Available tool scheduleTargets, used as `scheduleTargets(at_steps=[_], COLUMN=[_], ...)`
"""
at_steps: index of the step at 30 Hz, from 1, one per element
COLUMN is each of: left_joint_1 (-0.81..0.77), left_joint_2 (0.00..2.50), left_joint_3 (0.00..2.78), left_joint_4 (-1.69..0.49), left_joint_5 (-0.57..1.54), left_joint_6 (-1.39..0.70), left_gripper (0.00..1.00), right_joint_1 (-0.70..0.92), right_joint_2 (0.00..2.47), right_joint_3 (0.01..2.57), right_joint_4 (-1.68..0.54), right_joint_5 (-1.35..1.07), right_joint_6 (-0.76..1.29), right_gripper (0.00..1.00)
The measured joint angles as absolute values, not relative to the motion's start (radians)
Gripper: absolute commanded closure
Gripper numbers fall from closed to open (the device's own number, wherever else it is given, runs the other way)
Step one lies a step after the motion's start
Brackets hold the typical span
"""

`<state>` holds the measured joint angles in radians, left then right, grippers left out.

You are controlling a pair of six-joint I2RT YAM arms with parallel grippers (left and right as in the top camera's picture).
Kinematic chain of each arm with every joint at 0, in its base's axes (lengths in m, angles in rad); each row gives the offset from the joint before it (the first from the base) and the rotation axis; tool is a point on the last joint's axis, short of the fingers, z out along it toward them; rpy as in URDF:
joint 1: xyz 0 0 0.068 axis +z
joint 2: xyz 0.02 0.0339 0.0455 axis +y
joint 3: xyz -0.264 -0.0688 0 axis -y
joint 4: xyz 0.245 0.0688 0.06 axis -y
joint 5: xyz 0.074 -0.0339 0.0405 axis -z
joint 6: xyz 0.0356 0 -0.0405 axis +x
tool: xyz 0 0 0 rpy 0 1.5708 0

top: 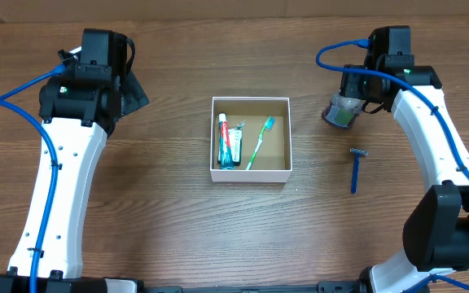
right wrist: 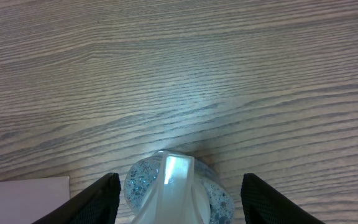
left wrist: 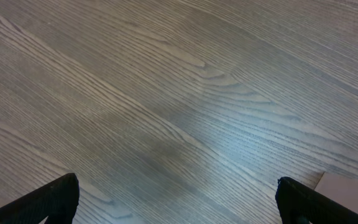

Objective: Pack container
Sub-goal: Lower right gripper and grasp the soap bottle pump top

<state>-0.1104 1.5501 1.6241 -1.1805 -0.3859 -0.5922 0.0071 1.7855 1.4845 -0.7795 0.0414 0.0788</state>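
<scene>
One container (top: 251, 174) holds two tubes (top: 225, 138) and one toothbrush (top: 260, 140), one razor (top: 355, 169) lies outside; left fingers (left wrist: 48, 202) apart, right fingers (right wrist: 98, 202) apart astride one bottle (right wrist: 176, 186).

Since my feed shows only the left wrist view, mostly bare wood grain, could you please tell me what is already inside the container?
Observer: The shallow square cardboard box with white walls holds a green toothbrush and toothpaste tubes.
Operator: Thank you. Could you also say where the other arm is?
Observer: The right hand straddles a small clear bottle, outside the box, with one finger on either side.
</scene>
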Motion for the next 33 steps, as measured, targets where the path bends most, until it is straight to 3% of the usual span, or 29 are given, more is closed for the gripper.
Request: scheduleTargets(at_steps=[15,19,23,25,27,33], left_joint_1=[-0.110,-0.110,-0.110,-0.110,-0.110,-0.110], left_joint_2=[1.550,1.550,1.550,1.550,1.550,1.550], left_joint_3=[1.624,1.624,1.624,1.624,1.624,1.624], left_joint_4=[-1.180,-1.180,-1.180,-1.180,-1.180,-1.180], left_joint_5=[-0.386,-0.386,-0.386,-0.386,-0.386,-0.386], left_joint_6=[-0.592,-0.592,-0.592,-0.592,-0.592,-0.592], left_gripper=[0.00,0.00,0.00,0.00,0.00,0.00], right_joint_1=[0.007,0.007,0.007,0.007,0.007,0.007], right_joint_2=[1.810,1.810,1.811,1.812,1.813,1.815], right_joint_3=[1.485,1.485,1.485,1.485,1.485,1.485], right_joint_4=[-0.778,-0.778,-0.778,-0.778,-0.777,-0.776], right_joint_5=[0.041,0.042,0.041,0.042,0.041,0.041], right_joint_6=[0.078,0.079,0.079,0.078,0.076,0.079], right_gripper=[0.36,0.45,0.46,0.57,0.62,0.65])
